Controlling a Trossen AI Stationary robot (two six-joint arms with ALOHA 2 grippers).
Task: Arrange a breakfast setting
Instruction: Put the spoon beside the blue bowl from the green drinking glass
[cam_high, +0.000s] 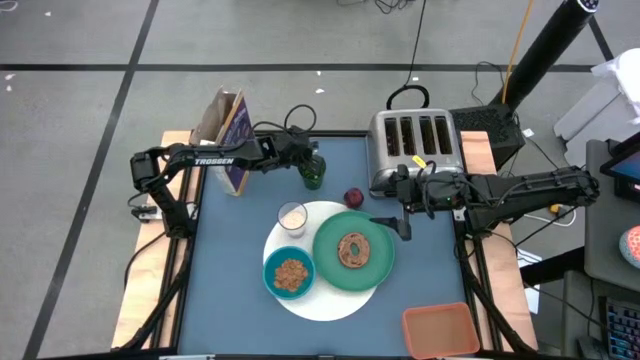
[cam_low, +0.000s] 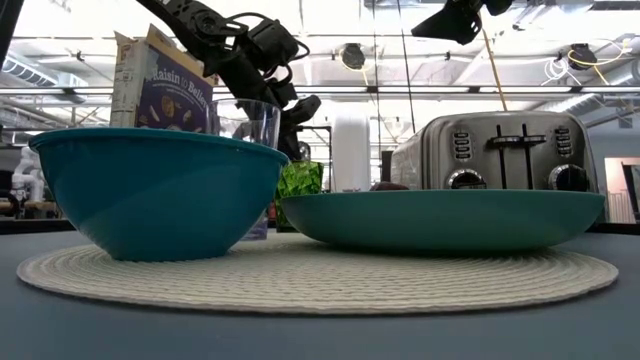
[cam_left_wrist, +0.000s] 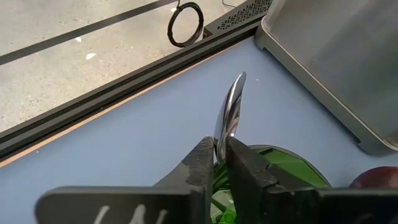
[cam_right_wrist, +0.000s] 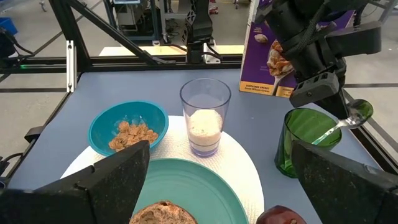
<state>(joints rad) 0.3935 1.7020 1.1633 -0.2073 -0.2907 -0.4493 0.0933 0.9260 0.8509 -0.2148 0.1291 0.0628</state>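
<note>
A green cup (cam_right_wrist: 308, 140) stands on the blue table behind the white mat (cam_high: 325, 300), and a silver spoon (cam_left_wrist: 231, 106) sticks out of it, bowl end up. My left gripper (cam_left_wrist: 219, 146) is over the cup, shut on the spoon. The mat carries a green plate (cam_high: 375, 270) with the bagel (cam_high: 353, 249), a teal bowl (cam_high: 290, 275) of cereal and a small glass (cam_right_wrist: 204, 121). A dark-red fruit (cam_high: 354, 197) lies beside the mat. The purple cereal box (cam_high: 232, 140) stands upright at the far left. My right gripper (cam_high: 398, 225) hangs open by the plate's right rim. My left gripper pinches the spoon's stem just under its bowl (cam_left_wrist: 222, 132) between its two fingers. The fingers (cam_right_wrist: 323, 87) slant down from the table's left. The spoon leans tilted, its handle end (cam_right_wrist: 323, 134) down inside the green cup and its bowl (cam_right_wrist: 359, 113) above the rim.
A silver four-slot toaster (cam_high: 415, 145) stands at the far right, close to the cup and the fruit. An orange-pink tray (cam_high: 440, 330) lies at the near right corner. Bare blue table shows at the near left.
</note>
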